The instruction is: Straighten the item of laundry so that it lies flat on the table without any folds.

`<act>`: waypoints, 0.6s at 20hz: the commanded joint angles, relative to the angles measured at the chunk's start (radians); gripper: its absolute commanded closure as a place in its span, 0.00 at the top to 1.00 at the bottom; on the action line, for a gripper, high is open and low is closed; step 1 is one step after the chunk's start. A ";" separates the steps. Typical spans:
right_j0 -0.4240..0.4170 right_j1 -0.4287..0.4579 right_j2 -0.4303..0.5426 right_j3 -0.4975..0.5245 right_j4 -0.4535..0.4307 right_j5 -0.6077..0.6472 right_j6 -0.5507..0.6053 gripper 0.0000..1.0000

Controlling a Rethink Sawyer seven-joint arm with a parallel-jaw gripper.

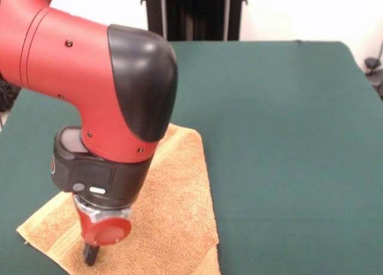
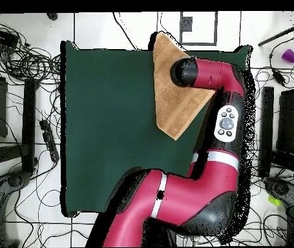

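Note:
The orange-yellow towel (image 1: 179, 209) lies on the dark green table (image 1: 287, 137) at the lower left of the front view and runs off the picture's bottom edge. A smoother woven band shows along its left end. My gripper (image 1: 91, 256) hangs straight down from the red and black wrist and is held above the towel's surface near that end. The arm hides much of the cloth behind it. In the overhead view the towel (image 2: 170, 103) sits askew by the table's (image 2: 110, 129) upper right edge, one corner pointing inward, with the arm's black wrist cap over it.
Green tabletop stretches to the right of the towel in the front view. A black stand stands behind the table's far edge. In the overhead view, cables and dark equipment surround the table on the floor.

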 commanded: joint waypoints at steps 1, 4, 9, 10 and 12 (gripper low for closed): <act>0.051 -0.077 0.026 0.318 -0.001 0.296 0.144 0.00; 0.069 -0.104 -0.017 0.340 -0.018 0.337 0.203 0.00; 0.088 -0.109 -0.078 0.362 -0.013 0.404 0.375 0.00; 0.088 -0.103 -0.083 0.365 -0.006 0.402 0.411 0.00; 0.087 -0.098 -0.089 0.383 0.013 0.395 0.489 0.00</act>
